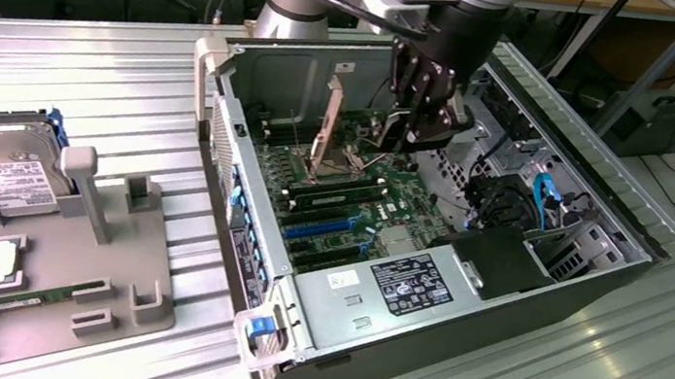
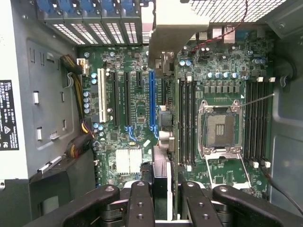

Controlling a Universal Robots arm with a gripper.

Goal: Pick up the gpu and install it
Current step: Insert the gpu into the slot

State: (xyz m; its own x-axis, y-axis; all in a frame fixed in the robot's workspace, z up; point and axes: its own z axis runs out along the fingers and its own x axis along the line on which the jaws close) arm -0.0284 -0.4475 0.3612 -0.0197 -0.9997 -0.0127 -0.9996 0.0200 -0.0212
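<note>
**GPU Held Edge-On Above Motherboard**

The gripper (image 1: 422, 127) is hanging inside the open computer case (image 1: 587, 281), its black ribbed fingers (image 2: 142, 208) clamping on the gpu (image 2: 161, 175), a thin green card seen edge-on in the wrist view. Its pale metal bracket (image 2: 173, 28) is standing at the far end, near the perforated rear wall. The card is sitting above the green motherboard (image 2: 128, 161), just beside the long blue slot (image 2: 152, 101); whether it is touching the board cannot be told. On the exterior view's left, a grey moulded tray (image 1: 60, 310) is carrying a silver hard drive (image 1: 0, 170) and a narrow green memory stick (image 1: 29, 298).
</note>
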